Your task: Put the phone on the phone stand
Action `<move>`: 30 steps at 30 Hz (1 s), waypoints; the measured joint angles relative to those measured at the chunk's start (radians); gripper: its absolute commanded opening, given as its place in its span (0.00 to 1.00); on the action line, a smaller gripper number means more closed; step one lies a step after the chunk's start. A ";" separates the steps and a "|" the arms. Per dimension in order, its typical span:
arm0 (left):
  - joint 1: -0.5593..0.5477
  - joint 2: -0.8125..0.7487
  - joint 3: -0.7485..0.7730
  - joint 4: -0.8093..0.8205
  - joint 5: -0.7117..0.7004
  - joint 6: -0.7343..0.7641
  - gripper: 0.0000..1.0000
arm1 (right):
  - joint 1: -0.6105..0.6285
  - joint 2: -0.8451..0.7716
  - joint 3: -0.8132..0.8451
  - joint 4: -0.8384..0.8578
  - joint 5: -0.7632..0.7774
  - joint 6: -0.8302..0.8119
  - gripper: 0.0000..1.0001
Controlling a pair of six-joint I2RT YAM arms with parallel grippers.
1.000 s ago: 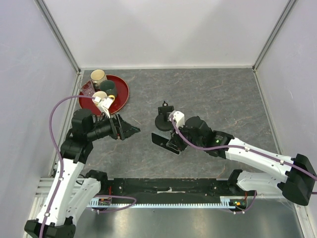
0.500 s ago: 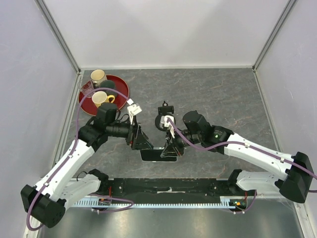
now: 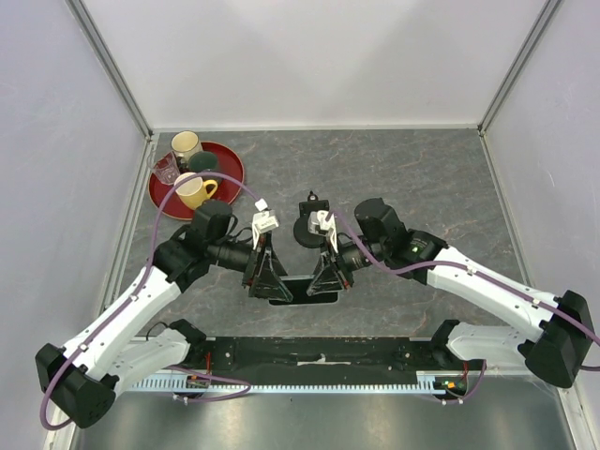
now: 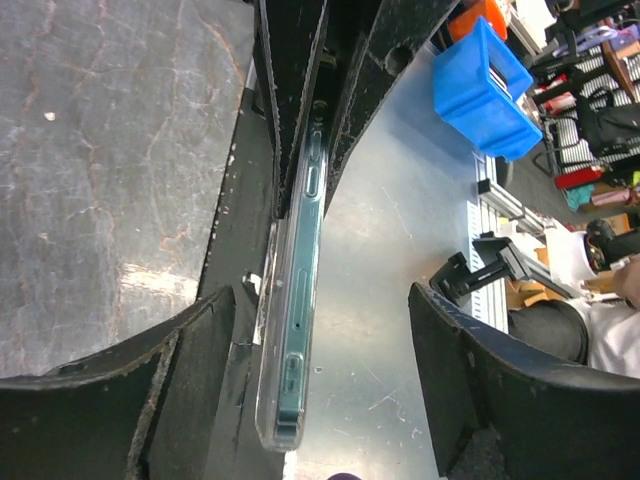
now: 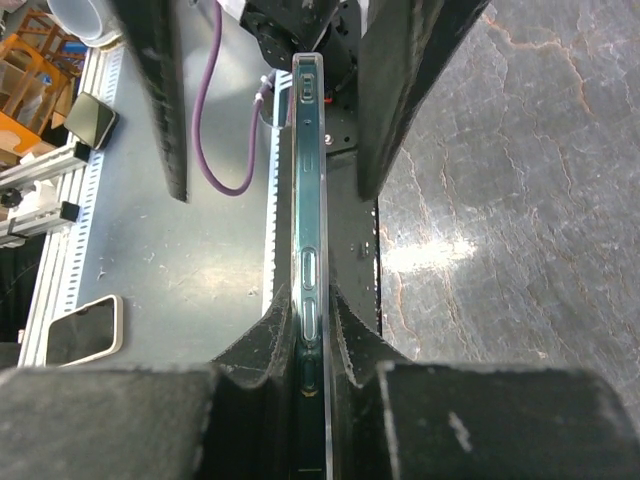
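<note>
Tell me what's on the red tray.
Four vessels: a cream mug, a yellow mug, a dark green mug and a clear glass. A purple cable crosses the tray, hiding a strip.

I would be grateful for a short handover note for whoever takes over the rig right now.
The right gripper is shut on one end of the phone, held edge-on.
The left gripper is open, straddling the other end.
The stand is empty on the table, just behind both grippers.
Done: phone gripped. Left: seat it on the stand.
</note>
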 measured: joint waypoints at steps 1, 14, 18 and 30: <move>-0.010 0.007 0.000 0.001 0.002 0.000 0.61 | -0.005 0.000 0.004 0.001 -0.009 0.004 0.00; -0.063 -0.105 -0.045 0.084 -0.106 0.008 0.02 | -0.017 0.001 0.033 0.102 -0.054 0.115 0.58; -0.061 -0.179 -0.074 0.150 -0.154 -0.034 0.02 | -0.019 -0.006 0.019 0.202 0.005 0.179 0.84; -0.061 -0.328 -0.240 0.533 -0.336 -0.315 0.02 | -0.029 -0.133 -0.221 0.604 0.195 0.472 0.90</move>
